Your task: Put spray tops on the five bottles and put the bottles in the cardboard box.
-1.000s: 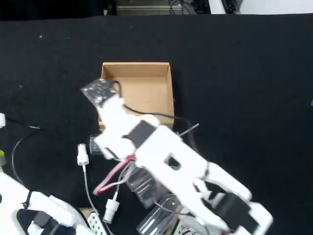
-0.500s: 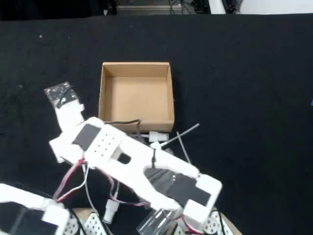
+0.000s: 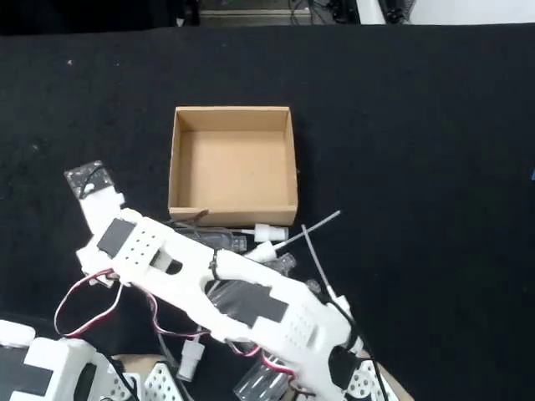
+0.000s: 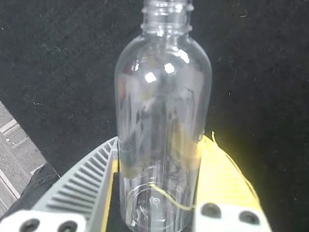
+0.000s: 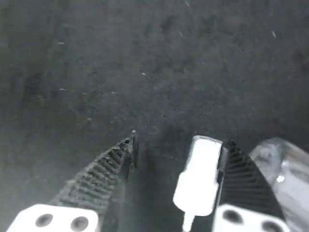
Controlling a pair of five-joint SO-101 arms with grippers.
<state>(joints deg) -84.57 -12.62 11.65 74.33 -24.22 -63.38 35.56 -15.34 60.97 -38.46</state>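
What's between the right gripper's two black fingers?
In the right wrist view, a white plastic spray top lies between the fingers of the open right gripper, against one of them; the rest of the gap is bare black table.

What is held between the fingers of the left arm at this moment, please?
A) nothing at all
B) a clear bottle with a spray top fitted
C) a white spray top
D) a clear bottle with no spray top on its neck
D: in the left wrist view the clear bottle sits clamped between the left fingers, and its threaded neck is bare.
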